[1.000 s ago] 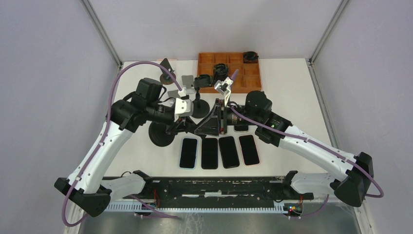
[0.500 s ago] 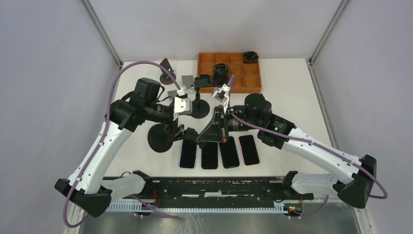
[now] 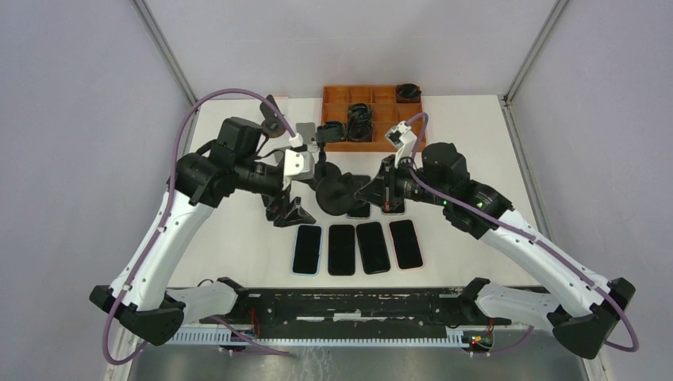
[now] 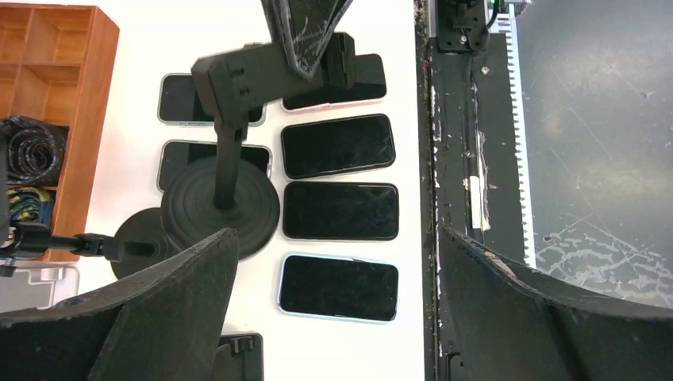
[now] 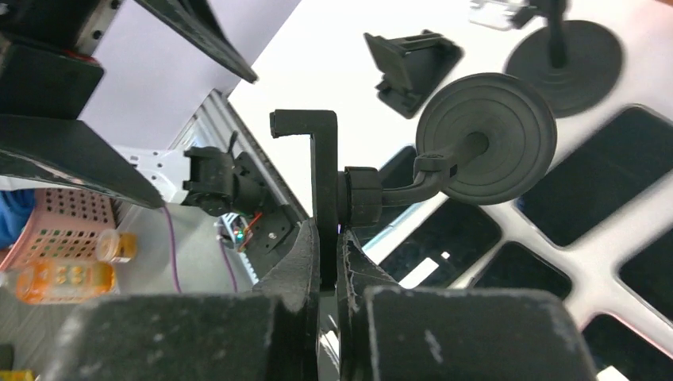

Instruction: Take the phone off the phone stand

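Seen from above, the right gripper (image 3: 363, 193) pinches the black phone stand (image 3: 332, 194) by its clamp bracket, fingers pressed tight on it. The stand's round base is over the left edge of the far pair of phones, and we cannot tell whether it touches the white table (image 3: 230, 238). Just left of the stand, the left gripper (image 3: 288, 214) hangs with its fingers spread wide, closed on nothing. Six phones (image 3: 341, 249) lie flat with screens up, four side by side in a near row and two behind them, partly hidden under the right gripper. A wooden tray (image 3: 337, 97) sits at the far edge of the table. From the left wrist, we look down between the parted fingers (image 4: 159, 309) onto the near row of phones (image 4: 341, 210). The phone stand (image 4: 226, 151) rises from its disc base to the bracket, where a finger of the right gripper closes on it. From the right wrist, the two fingers (image 5: 301, 270) meet on the upright plate of the phone stand (image 5: 321, 159), with its disc off to the right above the dark phones (image 5: 603, 175). A small black holder (image 5: 413, 59) lies on the table beyond, and the round base of another stand (image 5: 563, 55) is just right of it.
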Controlling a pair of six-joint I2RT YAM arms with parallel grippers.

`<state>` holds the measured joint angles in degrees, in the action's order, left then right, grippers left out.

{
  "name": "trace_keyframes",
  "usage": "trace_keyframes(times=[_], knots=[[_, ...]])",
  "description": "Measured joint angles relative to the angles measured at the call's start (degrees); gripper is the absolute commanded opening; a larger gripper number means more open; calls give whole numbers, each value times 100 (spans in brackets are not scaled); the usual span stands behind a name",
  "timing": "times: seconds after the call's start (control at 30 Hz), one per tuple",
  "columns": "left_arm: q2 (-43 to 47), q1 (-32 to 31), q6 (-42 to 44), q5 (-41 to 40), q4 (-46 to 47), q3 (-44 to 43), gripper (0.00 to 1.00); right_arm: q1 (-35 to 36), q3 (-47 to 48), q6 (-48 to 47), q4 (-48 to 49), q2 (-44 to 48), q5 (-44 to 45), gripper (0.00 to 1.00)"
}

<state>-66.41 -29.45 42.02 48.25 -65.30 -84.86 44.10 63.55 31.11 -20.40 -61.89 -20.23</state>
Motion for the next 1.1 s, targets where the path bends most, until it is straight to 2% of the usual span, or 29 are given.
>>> trace_keyframes(times=[0.3, 0.6, 0.8, 1.0, 1.1], knots=[[-367, 105, -837, -214, -20, -870, 100, -1169, 511, -581, -1075, 258, 481, 0], [-1189, 1449, -1224, 22, -219, -1945, 100, -2146, 1305, -1091, -1676, 2, 1451, 0], [-1180, 1880, -1414, -28, -160, -1775, 100, -3126, 1443, -1145, -1635, -496, 1327, 0], [-988, 2149, -1532, -494, 22, -1375, 100, -4315, 1311, -1093, -1504, -1025, 1097, 0], [-885, 2317, -1578, -643, 195, -1040, 100, -4677, 1266, -1054, -1362, -1353, 962, 0]])
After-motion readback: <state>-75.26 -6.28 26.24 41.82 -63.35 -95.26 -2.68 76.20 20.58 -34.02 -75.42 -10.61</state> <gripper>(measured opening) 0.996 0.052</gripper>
